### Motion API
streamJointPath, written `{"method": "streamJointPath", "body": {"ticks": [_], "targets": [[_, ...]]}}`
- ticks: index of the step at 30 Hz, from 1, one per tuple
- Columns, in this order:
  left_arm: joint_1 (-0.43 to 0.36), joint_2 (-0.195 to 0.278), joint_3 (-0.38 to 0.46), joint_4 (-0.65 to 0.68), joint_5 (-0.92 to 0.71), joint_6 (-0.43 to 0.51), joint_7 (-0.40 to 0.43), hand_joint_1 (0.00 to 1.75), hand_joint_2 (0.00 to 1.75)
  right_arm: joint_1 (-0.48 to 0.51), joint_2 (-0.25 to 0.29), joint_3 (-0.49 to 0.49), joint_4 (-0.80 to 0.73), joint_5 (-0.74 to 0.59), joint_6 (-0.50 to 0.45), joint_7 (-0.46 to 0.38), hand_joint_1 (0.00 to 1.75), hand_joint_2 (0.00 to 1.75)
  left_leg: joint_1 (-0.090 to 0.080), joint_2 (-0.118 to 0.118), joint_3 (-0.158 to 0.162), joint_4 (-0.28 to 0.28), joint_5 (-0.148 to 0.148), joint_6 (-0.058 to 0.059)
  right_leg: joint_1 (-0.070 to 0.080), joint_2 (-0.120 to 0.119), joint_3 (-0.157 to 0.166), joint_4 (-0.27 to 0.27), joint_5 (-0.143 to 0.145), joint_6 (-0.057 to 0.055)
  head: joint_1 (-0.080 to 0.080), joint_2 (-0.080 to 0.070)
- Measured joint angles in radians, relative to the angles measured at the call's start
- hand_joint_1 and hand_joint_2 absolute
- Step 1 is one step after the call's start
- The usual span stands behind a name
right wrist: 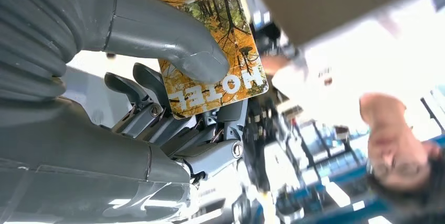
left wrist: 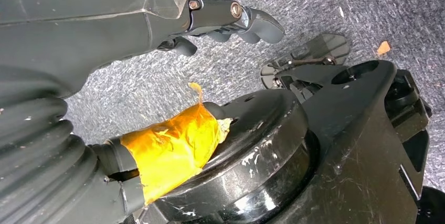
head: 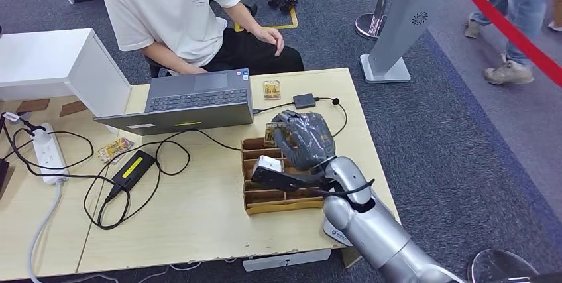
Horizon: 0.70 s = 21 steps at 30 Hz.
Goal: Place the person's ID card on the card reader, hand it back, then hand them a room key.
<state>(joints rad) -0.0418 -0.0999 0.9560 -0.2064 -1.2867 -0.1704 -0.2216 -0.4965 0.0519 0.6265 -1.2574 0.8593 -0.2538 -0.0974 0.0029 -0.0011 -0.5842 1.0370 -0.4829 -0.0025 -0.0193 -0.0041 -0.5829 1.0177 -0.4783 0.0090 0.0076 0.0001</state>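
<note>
Head view: the right hand hovers over the far end of the cardboard organizer on the tabletop, pinching a room key card at that end of the box. Another card lies beyond the organizer, just beside the laptop, where a person sits.

Left wrist view: the left hand hangs above grey carpet, fingers loosely curled, gripping nothing.

Right wrist view: thumb presses the orange forest-print key card, marked HOTEL, against the fingers.
</note>
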Motion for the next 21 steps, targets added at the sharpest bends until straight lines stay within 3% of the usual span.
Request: {"method": "streamJointPath", "body": {"ticks": [5, 14, 21], "targets": [[-0.001, 0.0, 0.0, 0.0, -0.014, -0.003, 0.0, 0.0, 1.75, -0.097, 0.003, 0.001, 0.025, 0.082, -0.042, 0.042, 1.71, 1.75, 0.0, 0.0, 0.0, 0.0, 0.001, 0.0, 0.0, 0.0, 0.0, 0.0, 0.0, 0.0, 0.0, 0.0], [-0.003, 0.0, -0.001, 0.0, -0.035, -0.01, -0.006, 0.0, 1.75, -0.225, 0.042, 0.001, 0.152, 0.22, -0.198, 0.09, 1.71, 1.75, 0.0, 0.0, 0.0, 0.0, 0.001, 0.0, 0.0, 0.0, 0.0, 0.001, 0.0, 0.0, 0.0, 0.0], [-0.004, 0.0, -0.012, 0.0, -0.053, -0.019, -0.018, 0.0, 1.75, -0.316, 0.084, -0.011, 0.318, 0.318, -0.306, 0.107, 1.71, 1.75, 0.0, 0.0, 0.0, 0.0, 0.001, 0.0, 0.0, 0.0, 0.0, 0.001, 0.0, 0.0, 0.0, 0.0]]}}
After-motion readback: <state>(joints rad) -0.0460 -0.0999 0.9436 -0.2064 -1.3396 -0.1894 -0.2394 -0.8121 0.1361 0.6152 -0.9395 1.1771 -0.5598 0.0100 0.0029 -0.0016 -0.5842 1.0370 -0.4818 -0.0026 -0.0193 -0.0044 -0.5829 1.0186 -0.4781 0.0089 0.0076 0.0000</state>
